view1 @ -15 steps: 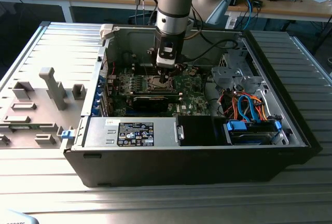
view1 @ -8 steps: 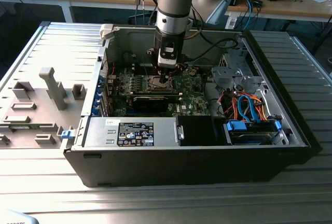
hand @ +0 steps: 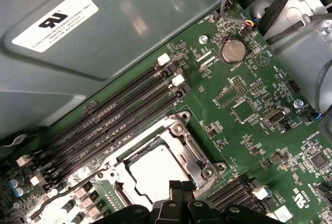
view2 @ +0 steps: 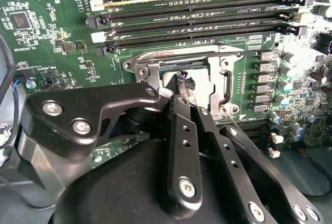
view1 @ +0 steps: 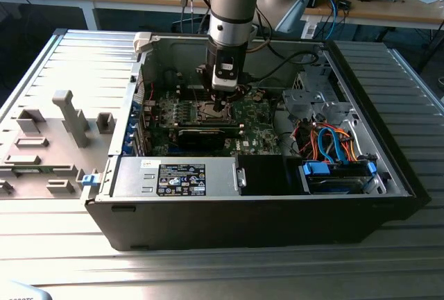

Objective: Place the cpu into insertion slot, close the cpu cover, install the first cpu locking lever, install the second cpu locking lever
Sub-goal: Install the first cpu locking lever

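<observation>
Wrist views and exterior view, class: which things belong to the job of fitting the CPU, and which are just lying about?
Belongs to the job:
cpu
cpu cover, framing the cpu
gripper, close over both

Just lying about:
memory slots
coin battery
power supply
blue and orange cables

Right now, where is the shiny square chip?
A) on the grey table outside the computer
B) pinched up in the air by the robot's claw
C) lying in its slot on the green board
C: in the first wrist view the cpu lies flat in its socket on the motherboard, framed by the cpu cover, the gripper at its edge.
</observation>
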`<state>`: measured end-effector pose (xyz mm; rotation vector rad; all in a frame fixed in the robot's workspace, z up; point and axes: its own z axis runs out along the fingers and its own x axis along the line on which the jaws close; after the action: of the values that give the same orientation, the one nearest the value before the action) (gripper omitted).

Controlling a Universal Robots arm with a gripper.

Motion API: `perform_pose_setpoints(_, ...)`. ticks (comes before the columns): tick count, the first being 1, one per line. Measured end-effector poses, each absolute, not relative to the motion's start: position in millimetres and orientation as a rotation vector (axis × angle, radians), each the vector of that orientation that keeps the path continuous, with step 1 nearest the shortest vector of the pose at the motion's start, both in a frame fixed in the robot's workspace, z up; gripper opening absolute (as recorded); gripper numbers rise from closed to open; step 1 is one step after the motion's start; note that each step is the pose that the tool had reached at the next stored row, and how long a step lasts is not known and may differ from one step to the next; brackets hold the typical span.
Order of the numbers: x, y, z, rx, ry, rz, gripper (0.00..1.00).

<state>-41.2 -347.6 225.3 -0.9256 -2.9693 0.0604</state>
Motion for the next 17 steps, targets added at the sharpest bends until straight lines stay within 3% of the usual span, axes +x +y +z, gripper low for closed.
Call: perform_pose_setpoints(17, -41.1, -347.6, 225.3, -0.863, -2.989, 0.061, 0.11)
